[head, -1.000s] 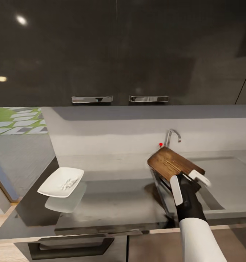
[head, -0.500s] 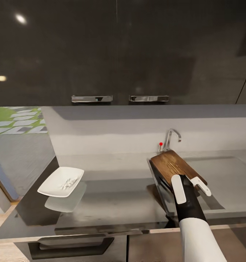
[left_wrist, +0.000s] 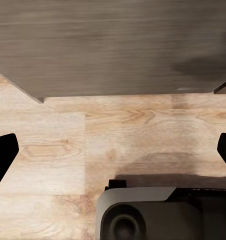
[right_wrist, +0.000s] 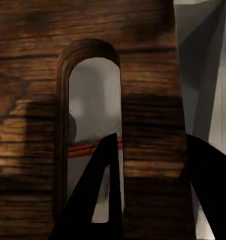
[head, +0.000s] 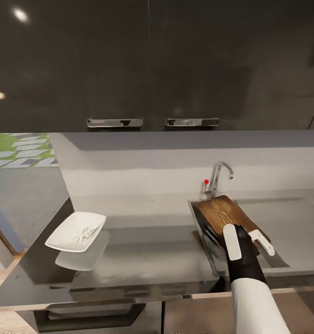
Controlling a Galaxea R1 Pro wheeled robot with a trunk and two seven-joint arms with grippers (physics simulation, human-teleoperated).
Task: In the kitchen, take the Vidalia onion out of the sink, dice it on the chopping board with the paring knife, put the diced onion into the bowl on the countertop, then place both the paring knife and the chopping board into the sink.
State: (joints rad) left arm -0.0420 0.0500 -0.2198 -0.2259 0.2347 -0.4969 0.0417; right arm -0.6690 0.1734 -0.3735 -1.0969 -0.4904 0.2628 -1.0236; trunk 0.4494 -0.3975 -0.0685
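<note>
A: Right gripper point(head: 247, 240), seen from the head camera: closed on the near end of the chopping board point(head: 221, 212), one white finger point(head: 231, 241) on top, the other at the board's right edge.

B: And the board?

A: Held tilted over the sink point(head: 286, 218), far end up near the chrome tap point(head: 218, 176) with its red knob point(head: 206, 182), left edge along the basin's left wall. Whether touching the basin, cannot tell.

B: From the right wrist?

A: Brown grain of the chopping board point(right_wrist: 28, 100) up close, with its arched handle slot point(right_wrist: 93, 125); one dark finger point(right_wrist: 93, 200) crossing the slot, the other at the board's edge beside grey sink surface point(right_wrist: 203, 50). A thin red streak point(right_wrist: 90, 147) through the slot, too unclear to name.

B: Left gripper point(left_wrist: 113, 155)?

A: Spread wide, holding nothing; dark fingertips point(left_wrist: 3, 155) at both edges of the wrist picture, over pale wooden floor point(left_wrist: 118, 130) and a grey cabinet front point(left_wrist: 113, 45).

B: Bowl?

A: White bowl point(head: 76, 230) on the glossy countertop point(head: 147, 260), well apart to the left of the sink, small pale bits point(head: 84, 233) inside
</note>
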